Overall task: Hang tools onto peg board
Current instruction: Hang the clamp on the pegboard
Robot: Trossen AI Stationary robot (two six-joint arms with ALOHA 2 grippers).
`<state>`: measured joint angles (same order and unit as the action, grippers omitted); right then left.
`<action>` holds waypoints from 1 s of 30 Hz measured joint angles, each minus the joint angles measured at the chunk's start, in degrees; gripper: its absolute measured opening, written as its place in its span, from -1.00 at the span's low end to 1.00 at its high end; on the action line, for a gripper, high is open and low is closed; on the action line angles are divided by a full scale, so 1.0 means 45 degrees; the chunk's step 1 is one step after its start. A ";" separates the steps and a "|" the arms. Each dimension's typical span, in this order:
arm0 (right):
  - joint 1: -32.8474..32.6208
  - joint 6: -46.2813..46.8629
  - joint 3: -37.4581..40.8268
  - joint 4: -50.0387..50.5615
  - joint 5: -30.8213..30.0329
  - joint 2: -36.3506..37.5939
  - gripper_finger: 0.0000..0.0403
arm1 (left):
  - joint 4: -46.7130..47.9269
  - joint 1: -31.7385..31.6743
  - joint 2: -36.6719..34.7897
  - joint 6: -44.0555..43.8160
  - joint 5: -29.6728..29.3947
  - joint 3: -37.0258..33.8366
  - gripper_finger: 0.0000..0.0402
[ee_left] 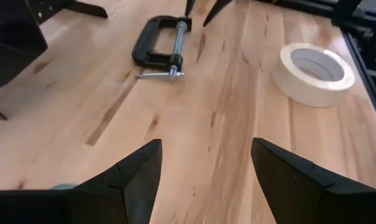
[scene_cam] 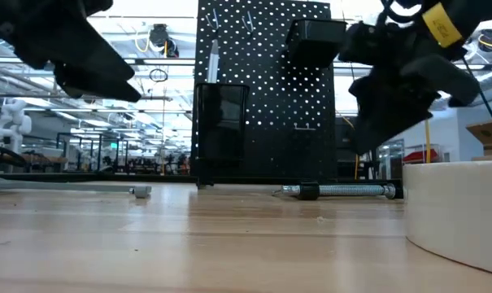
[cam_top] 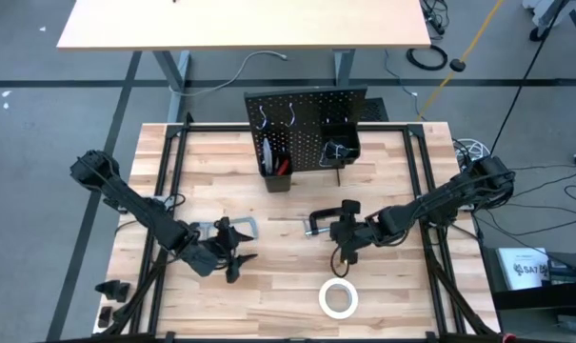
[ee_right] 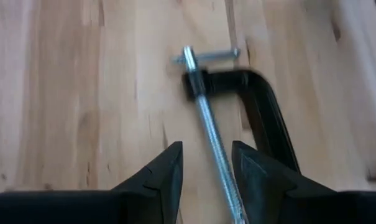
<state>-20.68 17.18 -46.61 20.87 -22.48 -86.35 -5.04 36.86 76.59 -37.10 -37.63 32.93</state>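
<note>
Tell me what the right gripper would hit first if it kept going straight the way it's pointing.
Probably the black C-clamp: its silver screw runs right between the right gripper fingers, which stand apart around it. How far above it they are is unclear.

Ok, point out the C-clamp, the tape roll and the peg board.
C-clamp point(ee_left: 151, 45): left wrist view, curved black frame.
Tape roll point(cam_top: 338, 299): high view, white ring's rim.
Peg board point(scene_cam: 266, 89): low view, perforated black panel face.

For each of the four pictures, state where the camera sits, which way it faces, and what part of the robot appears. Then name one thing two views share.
High: overhead, straight down; both arms, peg board.
Low: tabletop level, facing the peg board; both arms above.
Left wrist: past the open left gripper toward C-clamp and tape roll.
Right wrist: down past the right gripper astride the clamp's screw.
Shared: the C-clamp.
</note>
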 joint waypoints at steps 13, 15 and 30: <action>0.1222 -0.2141 0.0005 0.0716 0.1576 -0.0264 -0.34 | -0.0133 -0.0173 0.0462 -0.0016 0.0699 0.0000 0.25; 0.1536 -0.2802 0.0005 0.0926 0.1710 -0.0401 -0.34 | -0.0126 -0.0245 0.0462 -0.0021 0.0700 0.0000 0.25; 0.3046 -0.4166 0.0002 0.0561 0.4146 -0.1652 -0.34 | -0.0074 -0.0282 0.0462 0.0076 0.0777 0.0000 0.25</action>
<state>-6.97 -1.56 -46.60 23.40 -3.82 -93.78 -5.38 35.59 78.67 -36.75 -34.13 32.93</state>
